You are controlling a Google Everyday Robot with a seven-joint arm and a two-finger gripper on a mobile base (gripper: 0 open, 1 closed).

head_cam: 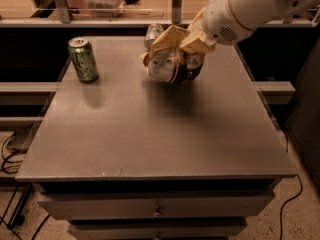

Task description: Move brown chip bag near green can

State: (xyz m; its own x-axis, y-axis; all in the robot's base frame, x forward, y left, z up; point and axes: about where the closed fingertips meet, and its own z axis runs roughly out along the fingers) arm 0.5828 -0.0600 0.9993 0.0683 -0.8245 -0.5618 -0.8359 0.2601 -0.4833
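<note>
The brown chip bag (171, 59) is crumpled, with tan-yellow edges and a dark panel. It hangs above the middle back of the grey table (155, 134), held by my gripper (196, 43), which is shut on its upper right side. The white arm reaches in from the top right. The green can (83, 59) stands upright at the table's back left, well to the left of the bag.
A silver-grey can (152, 33) lies at the back of the table, partly hidden behind the bag. A shelf rail runs behind the table. Drawers sit below the front edge. Cables lie on the floor at both sides.
</note>
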